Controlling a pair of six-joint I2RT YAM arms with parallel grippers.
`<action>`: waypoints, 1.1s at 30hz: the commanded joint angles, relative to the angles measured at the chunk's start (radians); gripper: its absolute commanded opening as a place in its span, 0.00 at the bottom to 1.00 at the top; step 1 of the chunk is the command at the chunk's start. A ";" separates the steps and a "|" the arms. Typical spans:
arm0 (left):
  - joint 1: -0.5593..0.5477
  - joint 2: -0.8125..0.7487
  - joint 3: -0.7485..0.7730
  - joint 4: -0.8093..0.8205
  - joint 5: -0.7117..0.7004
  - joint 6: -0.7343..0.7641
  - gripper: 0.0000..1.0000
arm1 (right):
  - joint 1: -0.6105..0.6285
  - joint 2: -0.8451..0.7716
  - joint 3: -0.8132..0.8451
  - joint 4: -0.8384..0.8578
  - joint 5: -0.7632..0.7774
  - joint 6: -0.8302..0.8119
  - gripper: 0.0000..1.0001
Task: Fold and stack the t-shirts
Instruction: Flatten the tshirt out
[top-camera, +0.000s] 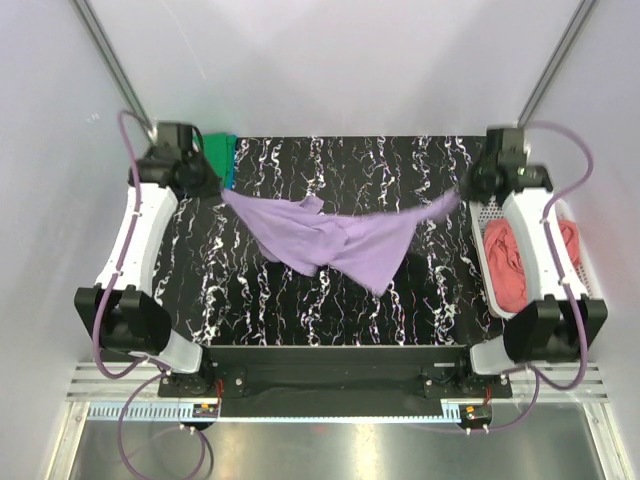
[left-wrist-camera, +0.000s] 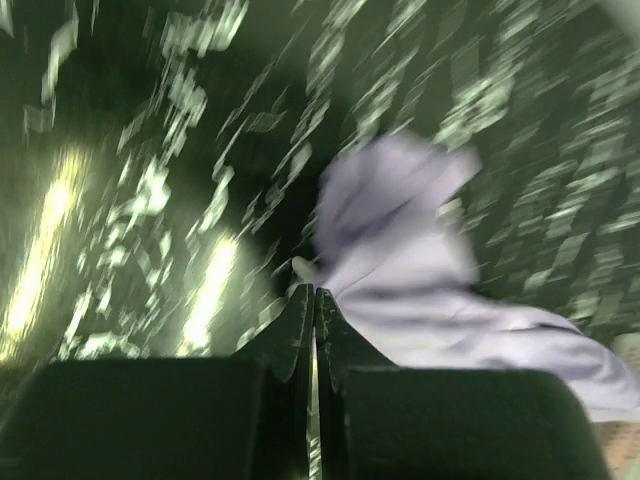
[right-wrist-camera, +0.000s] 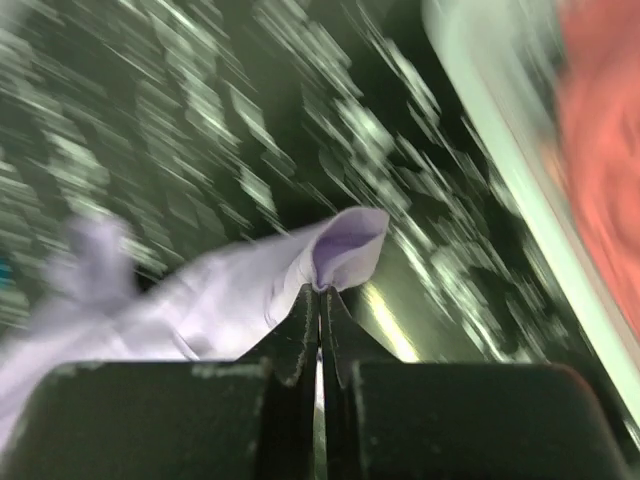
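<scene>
Overhead view: one light purple soft cloth t-shirt is hanging stretched between both arms above the black white-veined table, its middle sagging. The left gripper and the right gripper are each clamping one end. One bright green cloth shirt is lying at the far left corner. One salmon pink shirt is sitting in the white plastic lattice basket on the right. Left wrist view, blurred: fingers are pressing together, purple cloth bunching at their tips. Right wrist view, blurred: fingers are pinching a purple fold.
</scene>
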 joint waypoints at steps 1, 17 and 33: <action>-0.002 -0.065 0.211 -0.046 0.014 0.007 0.00 | 0.000 0.069 0.310 0.053 -0.022 -0.029 0.00; 0.008 -0.342 0.053 -0.178 0.036 0.009 0.00 | -0.004 0.000 0.420 -0.209 0.136 -0.131 0.00; 0.008 -0.394 0.313 -0.457 -0.042 -0.008 0.00 | -0.006 -0.127 0.486 -0.311 0.043 -0.060 0.00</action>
